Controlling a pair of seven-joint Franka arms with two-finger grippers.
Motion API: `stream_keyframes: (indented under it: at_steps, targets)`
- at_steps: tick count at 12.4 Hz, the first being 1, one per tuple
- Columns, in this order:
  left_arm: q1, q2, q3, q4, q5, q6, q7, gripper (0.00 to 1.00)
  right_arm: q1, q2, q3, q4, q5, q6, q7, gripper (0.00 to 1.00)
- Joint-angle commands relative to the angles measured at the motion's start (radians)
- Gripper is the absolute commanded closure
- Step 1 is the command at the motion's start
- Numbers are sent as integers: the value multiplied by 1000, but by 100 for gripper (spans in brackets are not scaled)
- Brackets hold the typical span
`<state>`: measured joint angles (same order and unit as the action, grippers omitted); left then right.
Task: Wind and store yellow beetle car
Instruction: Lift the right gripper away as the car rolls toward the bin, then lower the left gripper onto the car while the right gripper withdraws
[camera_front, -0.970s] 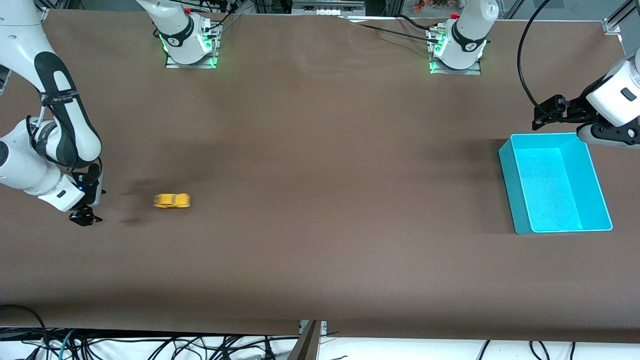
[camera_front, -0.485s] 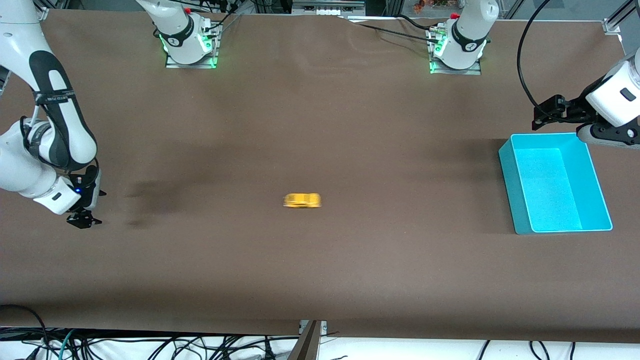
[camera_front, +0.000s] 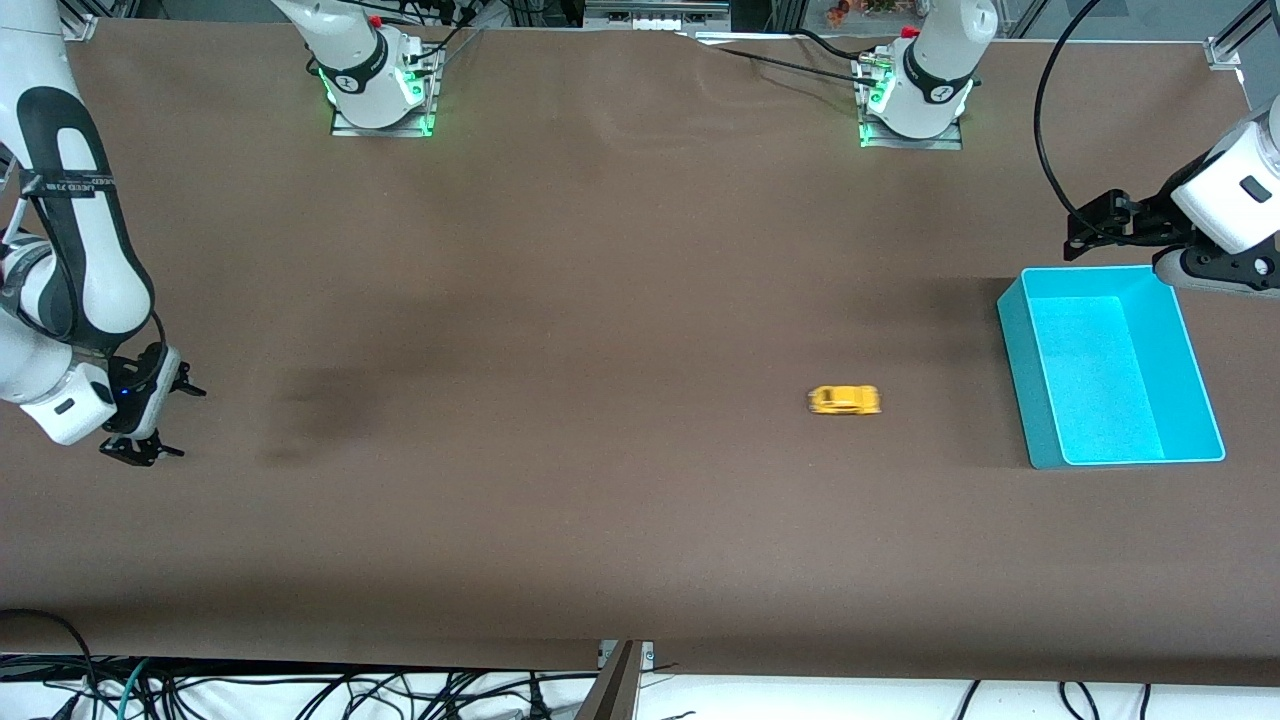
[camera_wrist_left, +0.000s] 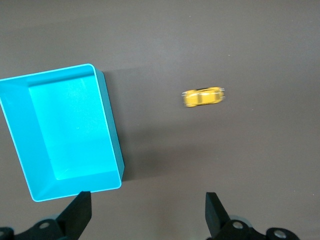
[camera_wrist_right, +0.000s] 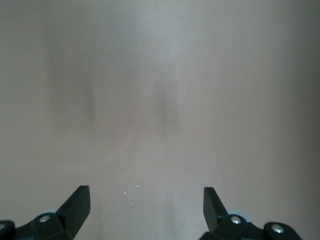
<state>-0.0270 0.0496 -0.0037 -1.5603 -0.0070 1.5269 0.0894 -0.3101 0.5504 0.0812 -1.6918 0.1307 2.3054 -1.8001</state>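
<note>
Near turquoise bin (camera_wrist_left: 110, 125): yellow beetle car (camera_wrist_left: 202, 97).

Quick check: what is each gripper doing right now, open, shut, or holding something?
Left gripper: open, empty, over the table by the turquoise bin.
Right gripper: open, empty, over bare table at the right arm's end.

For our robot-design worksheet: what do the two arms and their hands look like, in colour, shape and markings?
Both arms are glossy white rounded segments with black joint bands; their bases glow green. Loose black cables trail along them. The right hand and left hand are black, each with two flat wedge-shaped fingers fixed by silver screws.
</note>
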Motion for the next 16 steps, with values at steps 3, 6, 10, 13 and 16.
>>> stream_keyframes:
  at_steps: [3, 6, 10, 13, 16]
  targets:
    - [1, 21, -7, 0, 25, 4, 6, 0, 40, -43, 8, 78, 4, -127, 239, 0]
    - [2, 49, -4, 8, 24, 5, 4, 0, 74, -44, 8, 144, -11, -213, 431, 0]
    - [5, 95, -4, 6, 22, 4, 12, 0, 144, -90, 8, 168, -11, -297, 787, 0]
    - [5, 160, -6, -10, 16, 2, 244, 0, 227, -90, 6, 250, -20, -429, 1118, 0]
    - [13, 231, -4, -15, 10, 15, 387, 0, 295, -104, 8, 262, -60, -457, 1359, 0]
